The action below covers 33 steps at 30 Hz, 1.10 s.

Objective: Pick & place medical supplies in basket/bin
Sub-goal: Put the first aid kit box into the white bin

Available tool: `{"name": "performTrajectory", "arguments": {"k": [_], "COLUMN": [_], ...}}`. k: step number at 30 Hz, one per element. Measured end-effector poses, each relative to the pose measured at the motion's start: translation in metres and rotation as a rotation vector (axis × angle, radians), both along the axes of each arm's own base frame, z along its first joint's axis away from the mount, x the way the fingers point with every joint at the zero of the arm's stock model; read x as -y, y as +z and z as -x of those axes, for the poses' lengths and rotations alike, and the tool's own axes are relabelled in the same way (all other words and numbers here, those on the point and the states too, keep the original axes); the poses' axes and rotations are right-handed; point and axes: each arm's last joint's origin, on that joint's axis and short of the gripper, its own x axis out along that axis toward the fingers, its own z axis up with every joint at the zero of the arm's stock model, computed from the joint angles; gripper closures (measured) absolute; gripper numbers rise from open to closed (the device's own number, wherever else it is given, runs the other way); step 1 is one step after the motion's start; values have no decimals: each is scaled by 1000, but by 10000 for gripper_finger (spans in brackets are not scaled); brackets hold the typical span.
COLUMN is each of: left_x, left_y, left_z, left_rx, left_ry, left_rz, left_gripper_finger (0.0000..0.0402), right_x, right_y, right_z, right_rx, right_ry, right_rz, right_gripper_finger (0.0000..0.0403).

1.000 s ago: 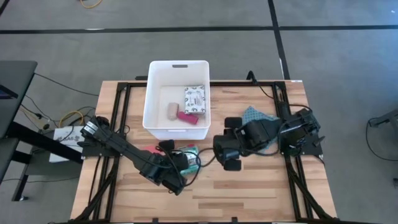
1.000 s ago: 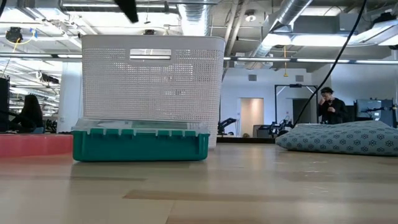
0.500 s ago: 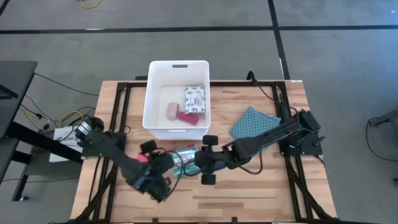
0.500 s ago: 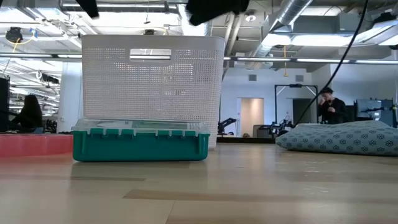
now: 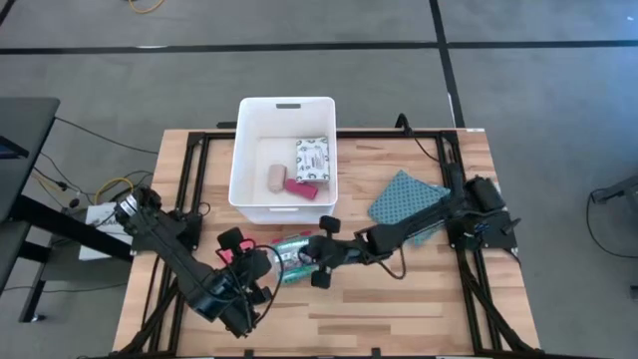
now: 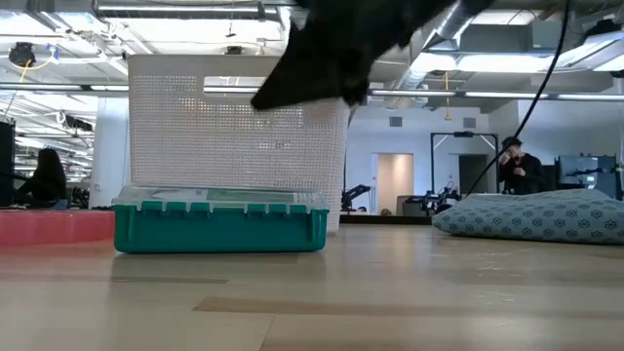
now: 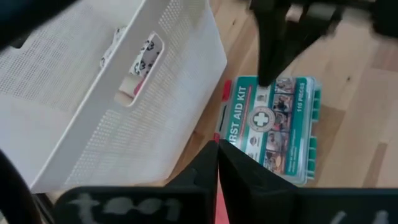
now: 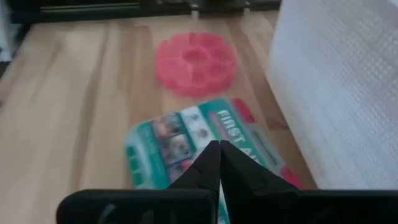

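Observation:
The white bin (image 5: 239, 160) stands at the far middle of the table and holds a white patterned pouch (image 5: 312, 158), a magenta piece (image 5: 300, 186) and a beige roll (image 5: 275, 178). A teal first aid kit (image 5: 294, 254) lies flat on the table just near of the bin. Left of it lies a pink disc (image 8: 196, 59). My left gripper (image 7: 217, 163) is shut and hovers over the kit's left end. My right gripper (image 8: 219, 158) is also shut and hangs above the kit's right end (image 6: 331, 58), clear of it.
A teal dotted cloth (image 5: 404, 199) lies at the right. The bin's wall (image 7: 93, 106) stands close behind both grippers. Bare wood stretches toward the near edge. People stand in the room beyond the table in the low view.
My right gripper has swung from beside the cloth toward the table's left, come down over the first aid kit, and shut. My left gripper has drawn back toward the table's left edge. The kit and the disc have stayed in place.

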Motion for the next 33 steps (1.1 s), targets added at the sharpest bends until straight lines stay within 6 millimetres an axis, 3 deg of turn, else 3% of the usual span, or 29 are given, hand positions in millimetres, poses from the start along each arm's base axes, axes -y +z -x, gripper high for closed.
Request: {"name": "performTrajectory", "arguments": {"k": [8,11,15,19,26,33], "left_x": [-5,-5,-6,-8,-27,-47], "left_y": [0,0,-6,-30,-81,-89], "left_z": [-4,-4,-3,-3,-18,-62], "left_rx": [-4,-6,-27,-26,-39,-54], "left_ry": [19,17,24,51,90,-154], "left_rz": [0,-1,-1,-17,26,36], "left_gripper_finger": [401,401,401,401,401,372], "right_x": [4,1,-10,-33,-70,-87], "right_y": [-50,-58,-63,-55,-18,14], "right_z": [-32,-34,-20,1,41,70], "right_rx": [-62,-113,-255,-336,-432,-433], "right_ry": [51,25,2,36,248,289], "right_rz": [-64,-93,-114,-78,-142,-115], "right_gripper_finger": [402,402,402,402,403,403]}}
